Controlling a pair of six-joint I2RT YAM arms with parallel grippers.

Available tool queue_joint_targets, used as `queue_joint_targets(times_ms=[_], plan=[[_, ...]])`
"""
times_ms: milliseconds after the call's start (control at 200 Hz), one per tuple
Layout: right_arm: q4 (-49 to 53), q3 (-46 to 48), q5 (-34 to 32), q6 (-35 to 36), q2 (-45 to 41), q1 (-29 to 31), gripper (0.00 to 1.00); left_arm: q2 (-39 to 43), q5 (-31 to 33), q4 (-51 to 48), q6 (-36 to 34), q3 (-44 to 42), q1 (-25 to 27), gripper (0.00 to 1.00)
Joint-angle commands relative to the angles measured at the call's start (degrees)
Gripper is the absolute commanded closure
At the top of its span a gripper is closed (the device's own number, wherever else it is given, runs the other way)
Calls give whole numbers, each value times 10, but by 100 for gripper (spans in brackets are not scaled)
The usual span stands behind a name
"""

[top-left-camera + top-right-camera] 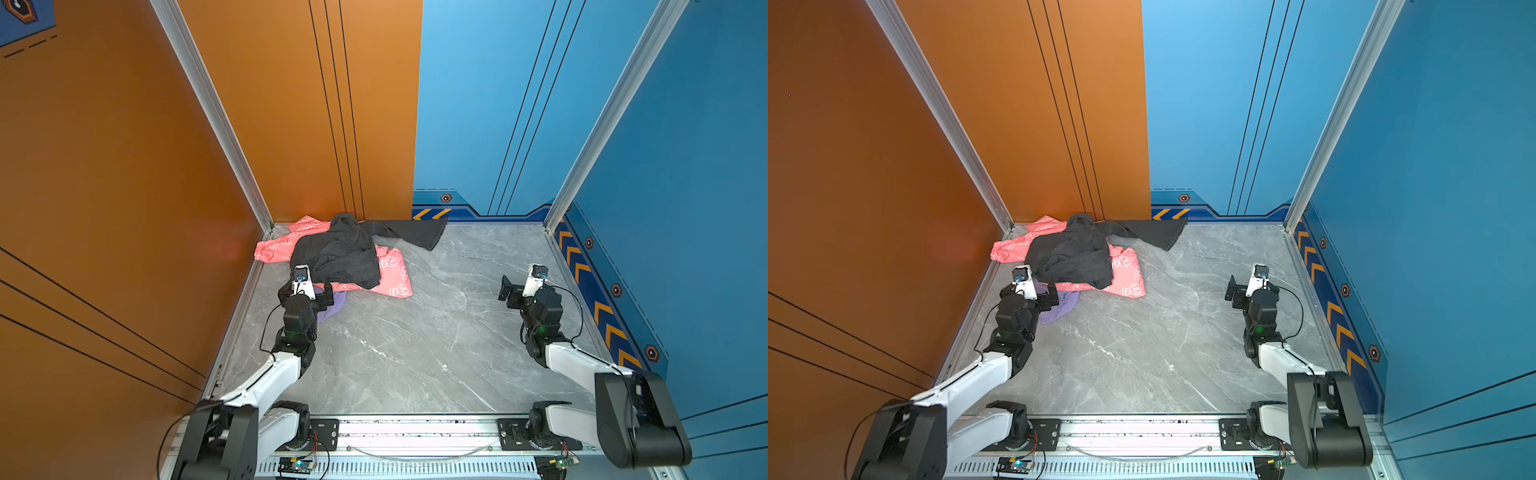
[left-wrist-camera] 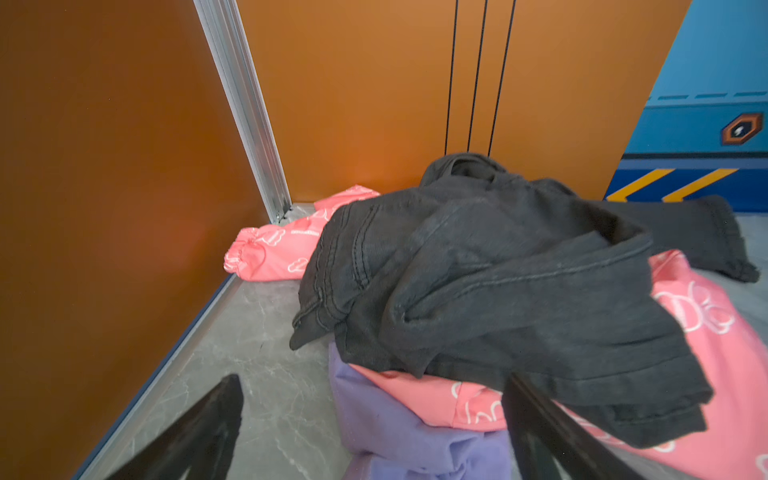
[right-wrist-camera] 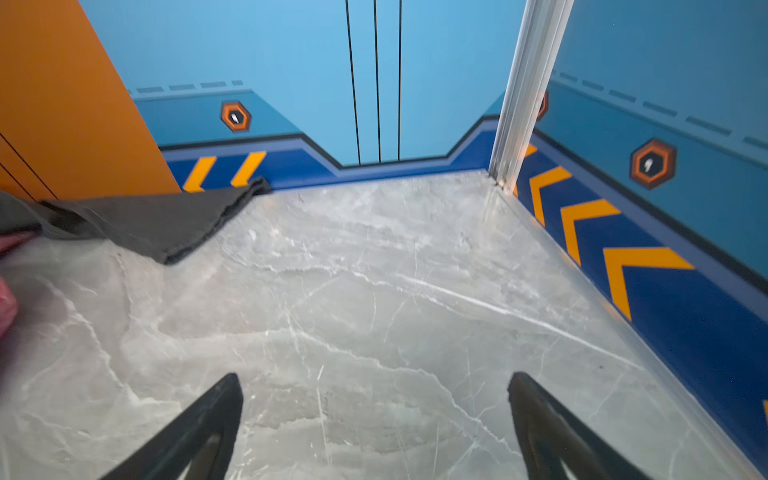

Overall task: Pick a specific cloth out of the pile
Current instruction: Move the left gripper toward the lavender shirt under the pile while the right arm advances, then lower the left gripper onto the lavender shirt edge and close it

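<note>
Hovering left claw (image 2: 374,382): spread wide, empty, just above the near edge of the pile (image 1: 1075,257), close to the left edge of the counter (image 1: 415,353).
Place of the cloth (image 2: 399,432): bottom of the heap in the far-left corner, poking out on the near side from under the coral-pink garment (image 1: 395,278); mostly buried.
Risk, wrong catch: likely to pinch the pink hem lying directly on the lavender if closed too far in.
Risk, dragging: weight of the black garment (image 1: 340,253) on top; could haul the whole heap along, or slip free on a shallow pinch.
Look of the cloth: plain lavender-purple, soft, rumpled in loose folds; no print showing.
Idle right claw (image 3: 374,380): spread wide, empty, over bare counter near the right edge, well apart from the pile.
</note>
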State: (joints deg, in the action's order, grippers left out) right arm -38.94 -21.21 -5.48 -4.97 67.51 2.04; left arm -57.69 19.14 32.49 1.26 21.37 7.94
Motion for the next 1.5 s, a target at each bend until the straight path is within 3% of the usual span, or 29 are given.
queue_joint_targets(times_ms=[0, 180, 340, 556, 786, 1076, 1497], plan=[[133, -25, 1, -29, -68, 17, 0, 70, 22, -238, 65, 45, 4, 2], [270, -78, 22, -45, -158, 72, 0, 130, -2, -472, 171, 115, 2, 2], [370, -129, 65, -53, -194, 134, 0, 105, -51, -565, 235, 147, -7, 1], [460, -176, 66, -52, -204, 214, 0, 33, -86, -578, 300, 152, -31, 6], [491, -190, 65, -48, -190, 252, 0, -40, -94, -575, 326, 168, -42, 9], [484, -206, 88, -45, -157, 272, 0, -136, -135, -544, 350, 183, -62, 24], [477, -202, 100, -37, -140, 278, 0, -261, -142, -520, 372, 224, -60, 35]])
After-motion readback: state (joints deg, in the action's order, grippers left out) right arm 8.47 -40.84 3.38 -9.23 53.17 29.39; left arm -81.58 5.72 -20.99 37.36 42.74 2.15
